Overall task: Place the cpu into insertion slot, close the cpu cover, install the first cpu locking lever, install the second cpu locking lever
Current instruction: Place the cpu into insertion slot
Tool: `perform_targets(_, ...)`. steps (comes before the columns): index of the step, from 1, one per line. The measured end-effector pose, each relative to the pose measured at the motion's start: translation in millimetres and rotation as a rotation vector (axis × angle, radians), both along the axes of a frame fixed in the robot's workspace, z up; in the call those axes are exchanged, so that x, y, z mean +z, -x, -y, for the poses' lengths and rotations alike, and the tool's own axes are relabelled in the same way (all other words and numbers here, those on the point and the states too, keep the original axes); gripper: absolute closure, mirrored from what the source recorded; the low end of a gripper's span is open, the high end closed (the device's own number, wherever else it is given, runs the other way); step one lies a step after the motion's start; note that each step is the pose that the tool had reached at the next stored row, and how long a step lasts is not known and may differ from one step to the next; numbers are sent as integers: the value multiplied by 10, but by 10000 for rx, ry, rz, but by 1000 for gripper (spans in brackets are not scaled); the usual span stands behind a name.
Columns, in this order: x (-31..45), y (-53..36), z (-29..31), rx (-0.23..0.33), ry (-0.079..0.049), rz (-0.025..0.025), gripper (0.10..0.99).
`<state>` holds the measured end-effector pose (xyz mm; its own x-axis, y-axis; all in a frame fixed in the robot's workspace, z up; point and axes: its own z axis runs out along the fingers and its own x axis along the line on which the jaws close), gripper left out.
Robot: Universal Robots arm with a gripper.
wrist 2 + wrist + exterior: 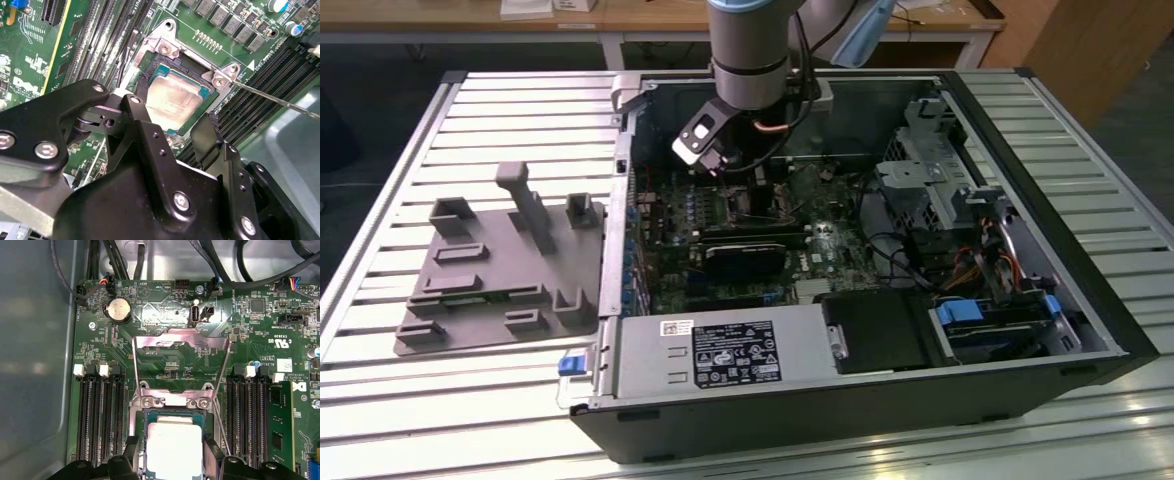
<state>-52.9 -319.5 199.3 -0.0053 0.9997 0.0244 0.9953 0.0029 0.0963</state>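
As its jaws gape, the gripper (170, 114) straddles the cpu (176, 95)

The cpu (175, 447) sits in the insertion slot (140, 440) right under the hand (172, 462); just beyond, the cpu cover (150, 342) lies flipped open.

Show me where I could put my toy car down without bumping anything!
Bare table slats lie free beyond the grey holder plate, in front of it, and along the exterior view's right of the computer case. Inside the case it is crowded: the gripper hangs over the cpu among cables.
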Motion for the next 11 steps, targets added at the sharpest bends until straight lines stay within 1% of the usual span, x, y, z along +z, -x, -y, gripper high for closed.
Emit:
perform_targets(5, 0, -26, 4, -1, 0, 0, 475)
perform_targets(11, 15, -26, 4, -1, 1, -1, 475)
